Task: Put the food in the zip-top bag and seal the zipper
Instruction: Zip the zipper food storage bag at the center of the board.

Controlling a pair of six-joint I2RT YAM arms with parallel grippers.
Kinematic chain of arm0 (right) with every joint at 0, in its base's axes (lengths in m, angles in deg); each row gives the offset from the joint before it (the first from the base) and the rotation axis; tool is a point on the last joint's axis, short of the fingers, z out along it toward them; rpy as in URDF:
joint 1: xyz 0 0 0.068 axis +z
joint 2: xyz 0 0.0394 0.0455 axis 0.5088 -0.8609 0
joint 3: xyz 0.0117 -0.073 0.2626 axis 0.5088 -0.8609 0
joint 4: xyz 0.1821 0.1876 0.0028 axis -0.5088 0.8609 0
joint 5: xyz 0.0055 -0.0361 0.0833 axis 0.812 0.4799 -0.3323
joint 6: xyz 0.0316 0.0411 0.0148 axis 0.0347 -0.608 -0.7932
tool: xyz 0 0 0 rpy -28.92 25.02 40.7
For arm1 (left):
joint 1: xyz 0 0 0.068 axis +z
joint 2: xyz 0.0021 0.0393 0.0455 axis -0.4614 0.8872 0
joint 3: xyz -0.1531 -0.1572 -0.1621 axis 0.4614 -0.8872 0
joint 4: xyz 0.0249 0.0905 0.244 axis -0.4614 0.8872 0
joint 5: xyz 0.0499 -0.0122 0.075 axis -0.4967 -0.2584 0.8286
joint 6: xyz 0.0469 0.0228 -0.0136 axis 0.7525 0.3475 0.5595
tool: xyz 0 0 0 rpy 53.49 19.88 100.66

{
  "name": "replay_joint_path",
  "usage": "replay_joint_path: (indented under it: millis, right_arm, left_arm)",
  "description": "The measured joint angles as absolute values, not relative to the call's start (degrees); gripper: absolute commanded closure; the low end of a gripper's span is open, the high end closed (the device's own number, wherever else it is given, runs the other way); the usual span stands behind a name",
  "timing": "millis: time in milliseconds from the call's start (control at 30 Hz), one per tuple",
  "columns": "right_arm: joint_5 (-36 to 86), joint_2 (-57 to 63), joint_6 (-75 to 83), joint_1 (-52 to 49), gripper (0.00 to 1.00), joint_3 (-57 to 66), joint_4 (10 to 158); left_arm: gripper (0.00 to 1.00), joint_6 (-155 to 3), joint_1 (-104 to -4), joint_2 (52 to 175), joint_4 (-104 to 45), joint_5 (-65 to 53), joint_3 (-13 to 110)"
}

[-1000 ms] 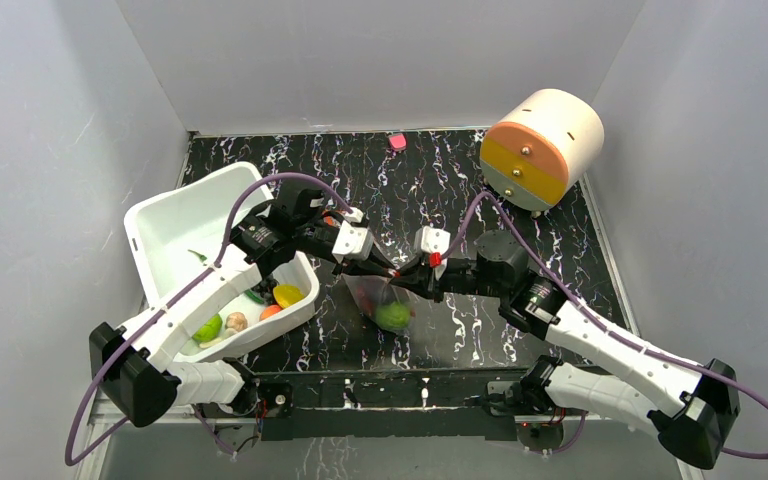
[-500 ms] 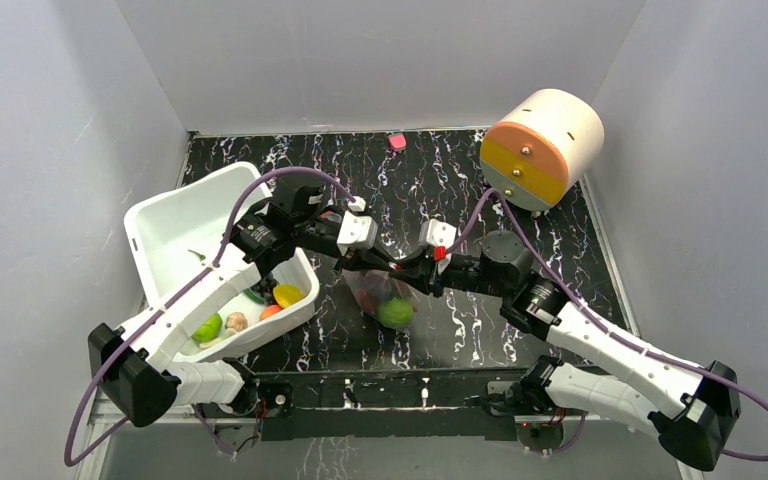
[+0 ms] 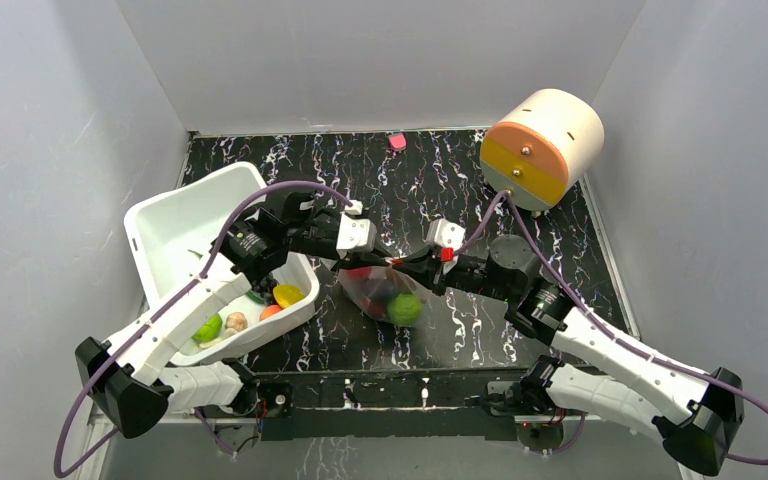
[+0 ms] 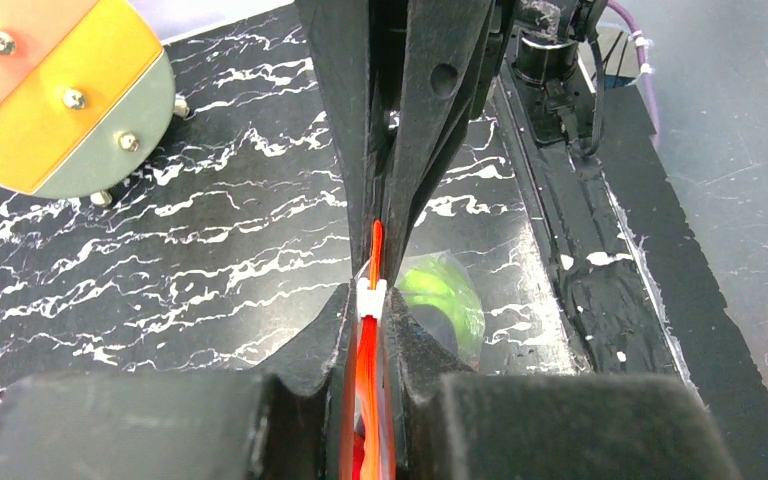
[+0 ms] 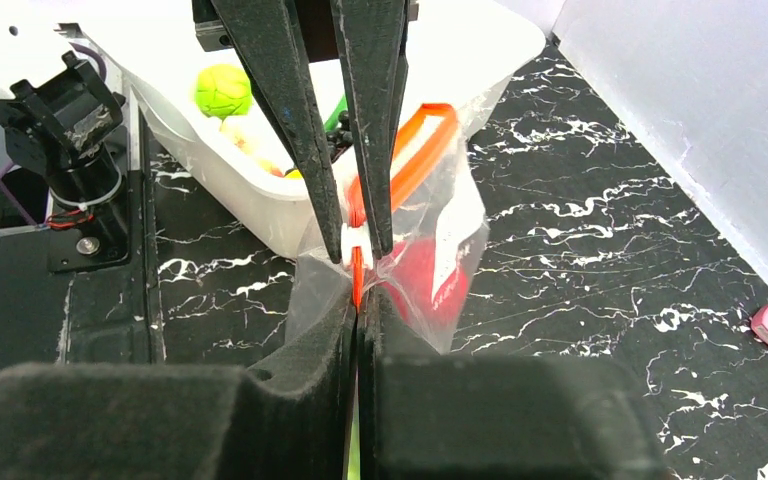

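**Gripper state.** The left gripper (image 4: 372,312) and the right gripper (image 5: 358,300) meet tip to tip above the middle of the black, white-veined table (image 3: 480,190), toward its near edge. Both grasp the thin orange-red zipper (image 4: 376,240) of the clear, floppy plastic zip-top bag (image 3: 385,295).
- The left gripper's jaws are clenched on the zipper from the left.
- The right gripper's jaws are clenched on the zipper from the right.
- The small white end piece (image 4: 371,294) of the zipper sits at the tips of the left gripper, between the two grippers.

**Zipper.** Between the two grippers the zipper runs as one pressed strip. In the right wrist view, the zipper beyond the left gripper's jaws parts into an open loop.

**Bag and contents.** The zip-top bag hangs beneath the zipper.
- A green round fruit (image 3: 404,308) lies inside, at the near right of the bag.
- A red item (image 5: 415,270) shows through the film. It is possibly the red apple, but the film and jaws obscure its shape.

**Surroundings.**
- A white rectangular plastic tub (image 3: 175,225) stands at the left of the table, near the bag. Its near end holds a green ball (image 3: 208,327) and a yellow piece (image 3: 287,294).
- A cream cylindrical drum with an orange and yellow face (image 3: 542,148) stands at the far right.
- A small pink block (image 3: 397,142) lies at the far edge.
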State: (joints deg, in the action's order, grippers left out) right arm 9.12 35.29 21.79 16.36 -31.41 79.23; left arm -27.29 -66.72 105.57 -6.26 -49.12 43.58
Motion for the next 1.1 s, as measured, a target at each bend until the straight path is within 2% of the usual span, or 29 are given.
replay_joint_path:
  millis: [1100]
  right_arm:
    - [24.27, 42.7, 19.73, 16.66, 1.0, -31.5, 85.68]
  left_arm:
    - [1.0, -27.43, -66.64, 98.97, -2.61, -41.17, 39.66]
